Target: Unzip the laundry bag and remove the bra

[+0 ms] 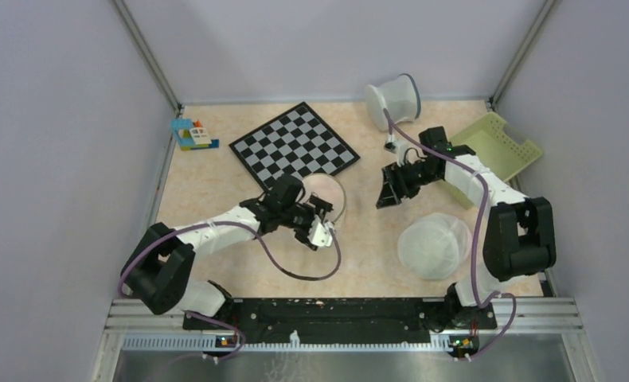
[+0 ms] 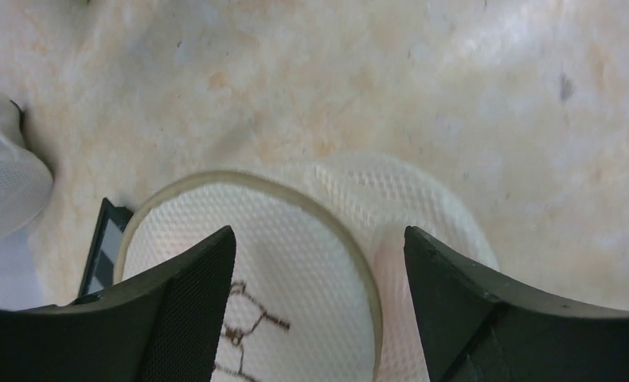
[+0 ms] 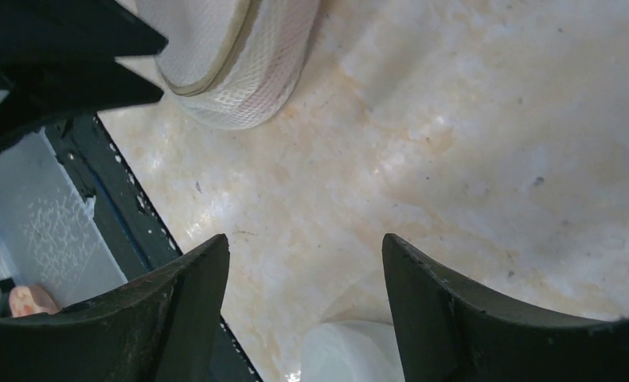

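The laundry bag (image 1: 337,193) lies on the table by the chessboard's near corner, partly under my left gripper (image 1: 319,208). In the left wrist view the bag (image 2: 295,239) shows its wire rim and the black drawing (image 2: 244,322). My left gripper (image 2: 319,235) is open, with its fingers straddling the bag's face and rim. The pale-pink bra (image 2: 391,270) shows only through the mesh of the bag's side. My right gripper (image 1: 391,191) is open and empty, right of the bag. In the right wrist view the right gripper (image 3: 305,239) hangs over bare table, with the bag (image 3: 240,56) beyond it.
A larger plain domed mesh bag (image 1: 435,245) lies front right. A white cylindrical bin (image 1: 395,99) lies on its side at the back. A green basket (image 1: 494,147) stands at the right. A chessboard (image 1: 295,143) and toy bricks (image 1: 193,135) lie at the back left.
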Controlling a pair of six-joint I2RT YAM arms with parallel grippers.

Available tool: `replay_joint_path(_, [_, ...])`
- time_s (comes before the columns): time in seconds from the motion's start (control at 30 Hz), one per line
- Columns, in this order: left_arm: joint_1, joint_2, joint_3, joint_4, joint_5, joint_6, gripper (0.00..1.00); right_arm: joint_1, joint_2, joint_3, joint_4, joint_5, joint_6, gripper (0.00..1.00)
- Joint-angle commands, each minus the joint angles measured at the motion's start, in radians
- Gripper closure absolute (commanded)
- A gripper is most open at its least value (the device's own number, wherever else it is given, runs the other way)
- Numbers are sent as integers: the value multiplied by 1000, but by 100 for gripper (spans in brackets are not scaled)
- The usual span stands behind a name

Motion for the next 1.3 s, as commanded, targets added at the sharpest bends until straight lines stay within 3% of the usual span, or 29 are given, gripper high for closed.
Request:
replay_joint_path(0.0, [-137,41,6,223,-108,-366,19,-49,-87,-36,22,-57,58,31])
replay_joint_path(0.13, [-230,109,65,322,-186,-585,19,-48,-107,-93,101,-90,168,33])
replay_joint_path(0.23, [-225,120,180,202,-193,-670,18,-37,-112,-155,222,-120,333,35])
replay_joint_path(0.33, [-114,30,169,128,-97,-713,14,38,-118,-214,396,-44,509,34])
replay_joint_path(0.47, [4,-106,103,77,-105,-708,8,135,-66,-238,523,35,685,33])
replay_joint_path(0.63, [153,-248,-5,63,-120,-734,4,184,47,-225,633,100,813,30])
replay_joint_path(0.8, [235,-404,-87,5,-109,-673,1,186,153,-150,646,123,831,31])
replay_joint_path(1.0, [241,-503,-142,-83,-91,-549,2,183,246,-70,601,126,744,62])
replay_joint_path(1.27, [240,-491,-165,-153,2,-282,7,150,315,40,460,63,543,97])
